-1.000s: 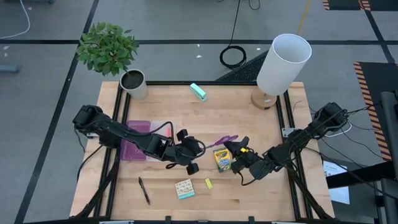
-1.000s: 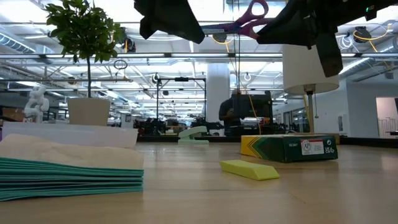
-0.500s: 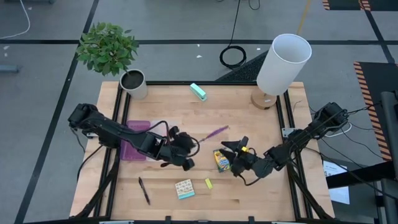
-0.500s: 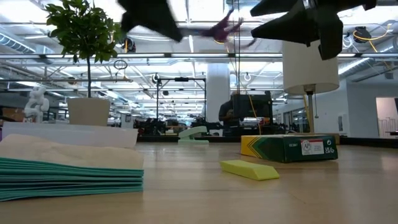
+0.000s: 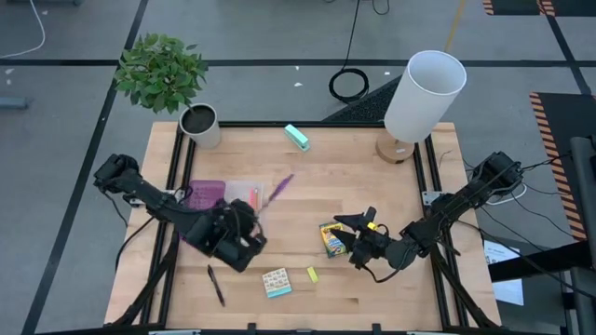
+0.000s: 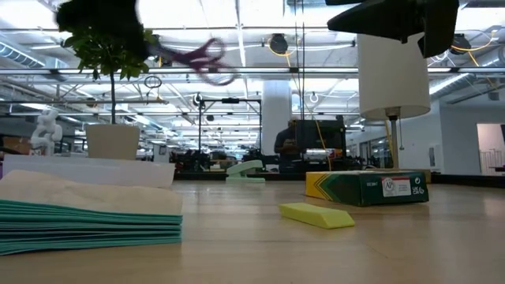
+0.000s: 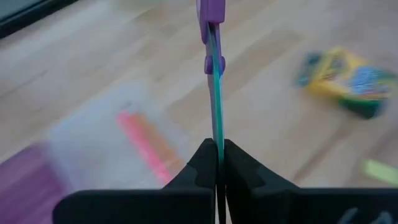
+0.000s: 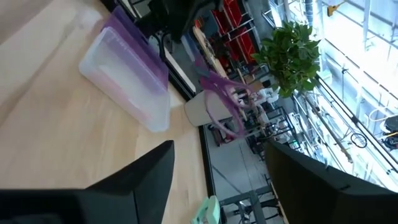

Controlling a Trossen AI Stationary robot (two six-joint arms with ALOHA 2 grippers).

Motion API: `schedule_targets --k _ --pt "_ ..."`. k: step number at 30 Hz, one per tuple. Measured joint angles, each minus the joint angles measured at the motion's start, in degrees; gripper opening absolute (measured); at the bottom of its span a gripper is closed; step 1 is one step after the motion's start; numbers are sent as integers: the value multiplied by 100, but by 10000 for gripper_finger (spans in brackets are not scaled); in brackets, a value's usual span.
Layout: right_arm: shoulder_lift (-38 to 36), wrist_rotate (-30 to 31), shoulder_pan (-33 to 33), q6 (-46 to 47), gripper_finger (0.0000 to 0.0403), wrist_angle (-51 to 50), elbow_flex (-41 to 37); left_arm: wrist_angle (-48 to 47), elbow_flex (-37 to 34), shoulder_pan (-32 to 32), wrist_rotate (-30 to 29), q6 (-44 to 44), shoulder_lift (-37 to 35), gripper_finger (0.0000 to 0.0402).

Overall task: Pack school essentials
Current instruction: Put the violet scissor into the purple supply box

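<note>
— Two arms over the tabletop (image 5: 372, 177); which one holds something?
— Left gripper (image 7: 216, 163): jaws clamped on the scissors' (image 5: 278, 187) blade, lifted above the clear case (image 5: 237, 197). Right gripper (image 5: 352, 237) hangs just beside the crayon box (image 5: 330, 238), jaws wide.
— Smaller things?
— Pad (image 5: 277, 282), pen (image 5: 216, 285), yellow piece (image 5: 313, 274) near the front edge.

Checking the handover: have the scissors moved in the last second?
Yes. The left gripper carried the scissors away from the crayon box, toward the purple case.

Two black jointed arms, black cabling; right claw (image 5: 358, 235) with yellow marking; matte fingers (image 7: 202, 171)
</note>
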Motion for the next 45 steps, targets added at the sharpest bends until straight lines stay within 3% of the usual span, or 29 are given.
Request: schedule_targets --k 8,16,20,30,45 --pt "0 -4 0 106 227 -2 0 -762 -277 -643 21 -2251 -1 8" --pt "0 -38 158 1660 223 -7 0 -573 -1096 -722 1048 -3323 4 10" --pt "0 -44 410 2377 223 -28 0 -365 -1186 -658 1129 -3435 4 8" --pt "0 -47 911 2917 224 -23 0 169 -1178 -198 1263 -3194 4 12" --pt "3 -20 1397 2866 224 -36 0 515 -1180 80 1556 -2908 426 10"
